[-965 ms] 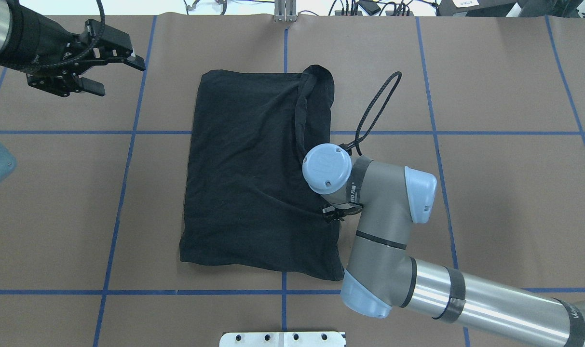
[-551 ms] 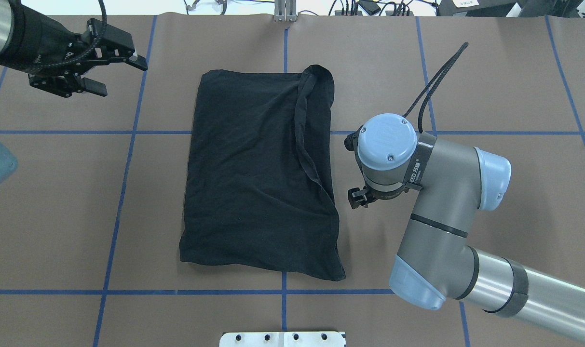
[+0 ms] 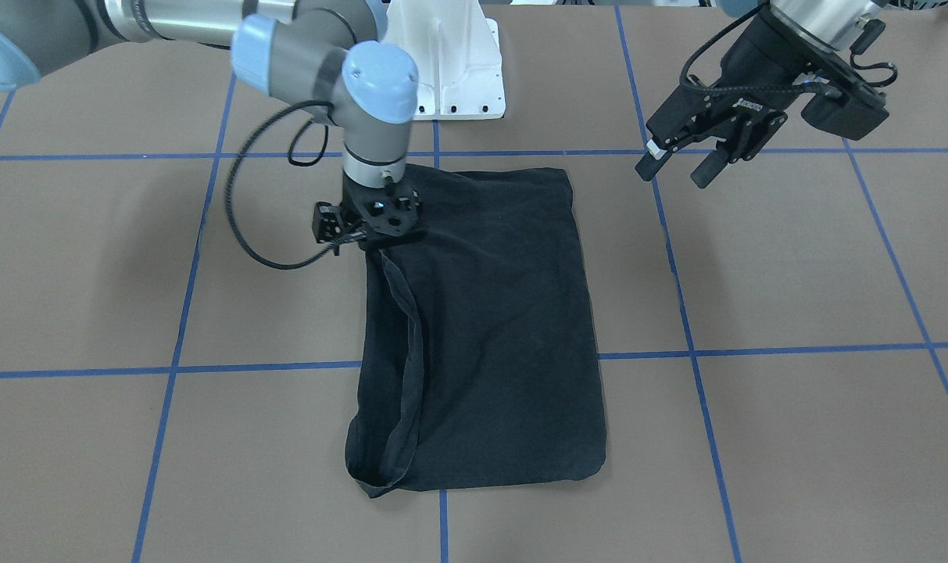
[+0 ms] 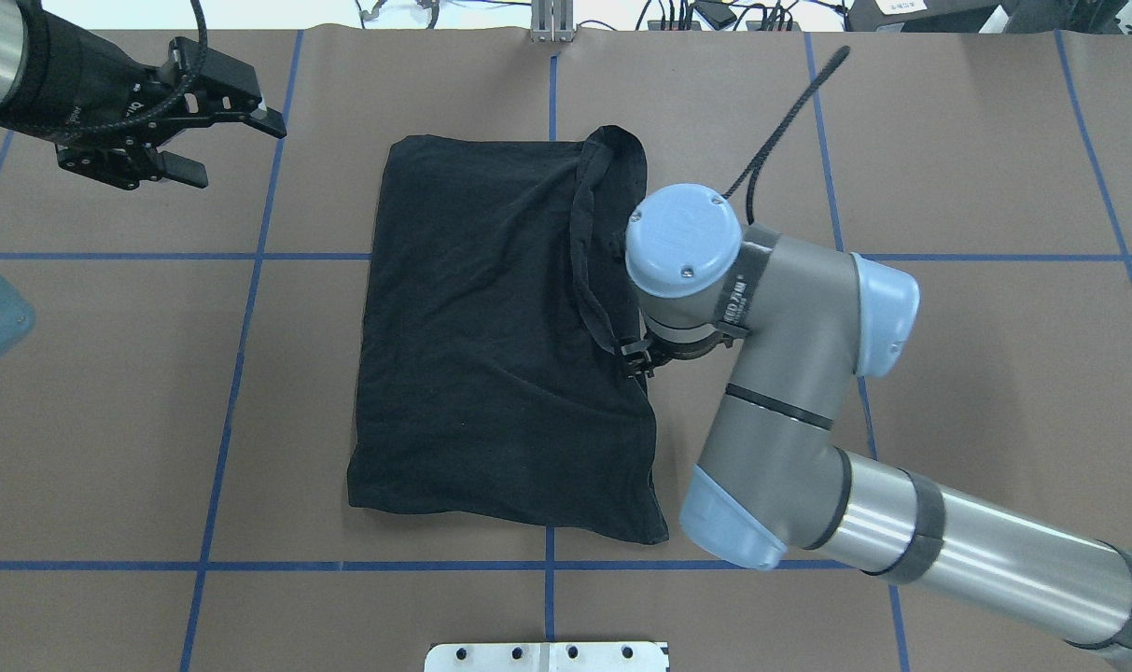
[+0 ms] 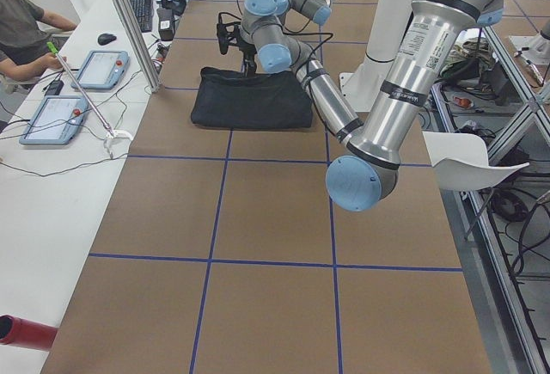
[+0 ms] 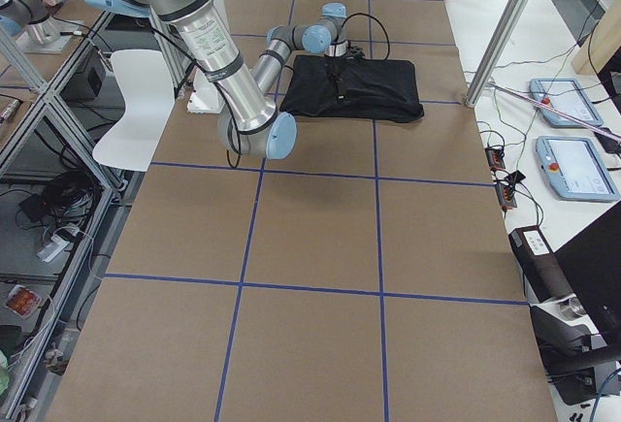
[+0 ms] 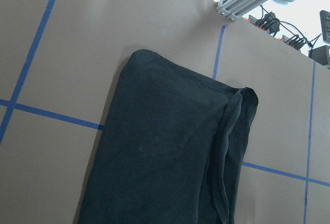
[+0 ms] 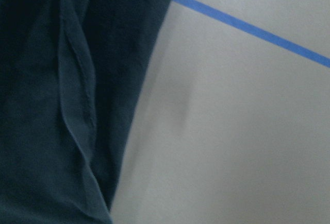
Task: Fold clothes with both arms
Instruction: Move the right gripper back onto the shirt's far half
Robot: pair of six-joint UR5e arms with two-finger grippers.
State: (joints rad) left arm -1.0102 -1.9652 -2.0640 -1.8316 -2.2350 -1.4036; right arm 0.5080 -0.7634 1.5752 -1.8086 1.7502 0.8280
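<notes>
Left fingers (image 4: pixel 178 170) apart, hovering well off T-shirt (image 4: pixel 491 355); right arm (image 4: pixel 789 364) low at T-shirt's edge, fingers apart too.

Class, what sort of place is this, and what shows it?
Probably a robotics lab: a right arm and left arm reach over a table gridded in blue tape, with operator tablets alongside.

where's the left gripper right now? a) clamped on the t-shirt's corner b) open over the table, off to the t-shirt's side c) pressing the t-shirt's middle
b, since the left gripper hangs with its jaws apart over the brown table, well clear of the black T-shirt.
</notes>
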